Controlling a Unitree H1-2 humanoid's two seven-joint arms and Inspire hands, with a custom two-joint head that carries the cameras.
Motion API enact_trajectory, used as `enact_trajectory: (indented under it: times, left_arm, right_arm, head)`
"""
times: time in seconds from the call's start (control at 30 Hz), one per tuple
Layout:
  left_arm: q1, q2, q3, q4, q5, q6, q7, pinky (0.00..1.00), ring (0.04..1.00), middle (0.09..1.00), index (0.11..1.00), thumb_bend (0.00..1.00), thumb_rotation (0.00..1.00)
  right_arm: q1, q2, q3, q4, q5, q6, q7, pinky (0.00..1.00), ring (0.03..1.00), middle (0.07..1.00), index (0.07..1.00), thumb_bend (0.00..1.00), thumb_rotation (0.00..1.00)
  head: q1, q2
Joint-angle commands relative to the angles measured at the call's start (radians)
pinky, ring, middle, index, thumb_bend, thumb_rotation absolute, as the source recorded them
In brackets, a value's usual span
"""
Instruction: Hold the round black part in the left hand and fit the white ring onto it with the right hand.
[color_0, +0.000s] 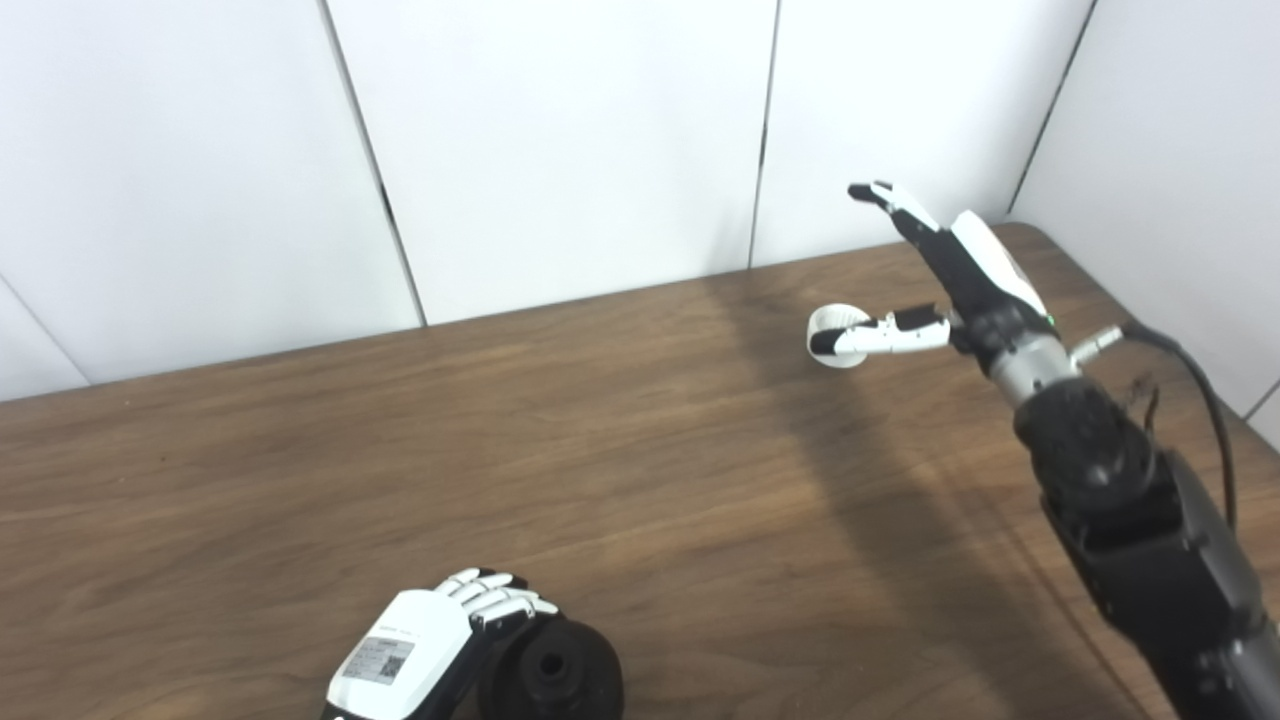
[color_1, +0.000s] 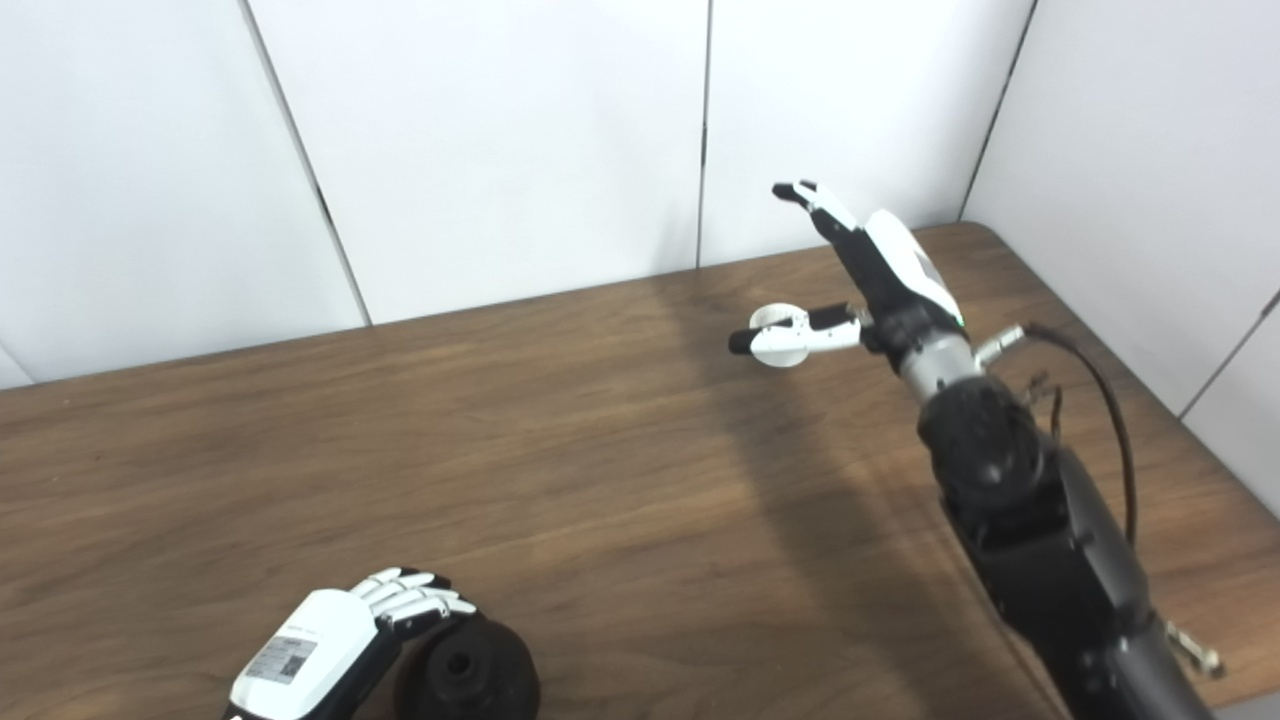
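Observation:
The round black part (color_0: 555, 675) with a centre hole sits at the table's near edge, left of middle. My left hand (color_0: 420, 645) lies against its left side, its fingers curled over the rim and closed on it. The white ring (color_0: 833, 318) rests on the table at the far right. My right hand (color_0: 960, 280) hovers just right of the ring and is open. Its fingers point up and away, and its thumb reaches left across the front of the ring, so part of the ring is hidden. I cannot tell whether the thumb touches the ring.
The brown wooden table (color_0: 600, 450) ends at white wall panels behind and on the right. A black cable (color_0: 1205, 400) loops off the right forearm near the table's right edge.

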Motion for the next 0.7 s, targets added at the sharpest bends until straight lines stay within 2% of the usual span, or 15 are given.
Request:
enact_trajectory:
  times: [0.0,0.1,0.23,0.4,0.67]
  left_arm:
    - [0.02,0.024,-0.014,0.039,0.065,0.016,-0.038,0.89,0.841,0.767,0.482,0.52,0.05]
    - [0.022,0.024,-0.015,0.04,0.062,0.01,-0.033,0.88,0.839,0.765,0.482,0.52,0.05]
    - [0.023,0.024,-0.014,0.035,0.054,0.02,-0.047,0.9,0.846,0.77,0.483,0.52,0.05]
    - [0.024,0.023,-0.014,0.031,0.062,0.023,-0.049,0.89,0.839,0.766,0.483,0.52,0.05]
    - [0.029,0.025,-0.011,0.005,0.059,0.034,-0.068,0.88,0.836,0.763,0.482,0.52,0.05]
  right_arm:
    - [-0.082,-0.053,0.004,0.027,-0.069,0.006,0.047,0.92,1.0,1.0,0.908,0.99,0.29]
    - [-0.14,-0.076,0.022,0.096,-0.152,0.008,0.13,0.95,1.0,1.0,0.9,1.0,0.29]
    - [-0.193,-0.088,0.037,0.171,-0.221,0.007,0.2,1.0,1.0,1.0,0.886,1.0,0.27]
    - [-0.259,-0.116,0.094,0.264,-0.314,0.008,0.284,1.0,1.0,1.0,0.873,1.0,0.27]
    - [-0.326,-0.135,0.175,0.378,-0.38,0.006,0.383,1.0,1.0,1.0,0.858,1.0,0.28]
  head:
    - [-0.003,0.002]
    - [-0.005,0.002]
    - [-0.004,0.003]
    - [0.001,0.006]
    - [0.005,0.014]
